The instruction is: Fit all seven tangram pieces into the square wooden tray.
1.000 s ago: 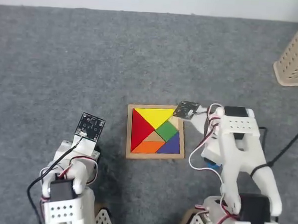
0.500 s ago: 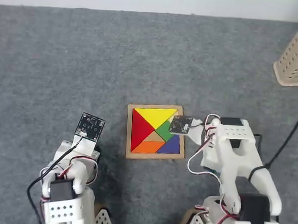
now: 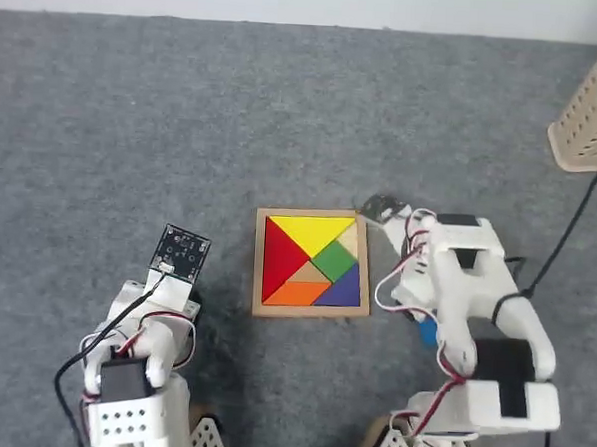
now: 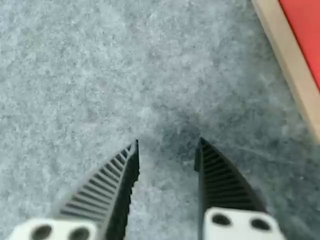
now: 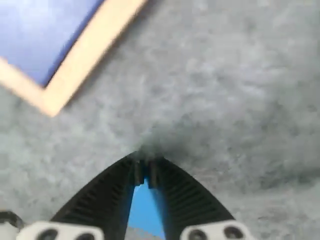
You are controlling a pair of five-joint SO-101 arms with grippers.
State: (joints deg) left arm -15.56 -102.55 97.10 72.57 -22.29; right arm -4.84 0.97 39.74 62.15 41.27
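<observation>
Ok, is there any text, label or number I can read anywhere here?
None readable.
The wooden tray and its coloured pieces carry no print.
The circuit board on the left arm shows only specks too small to read.
The slotted beige basket is plain.

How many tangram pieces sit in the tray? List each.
6: yellow far side, red left, green and tan centre, orange and purple near side. The pale patch at the right may be a seventh.

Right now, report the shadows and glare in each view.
High view: even light, no glare on the square wooden tray. Left wrist view: dark shadow on the grey carpet ahead of the open left gripper. Right wrist view: likewise ahead of the shut right gripper.
</observation>
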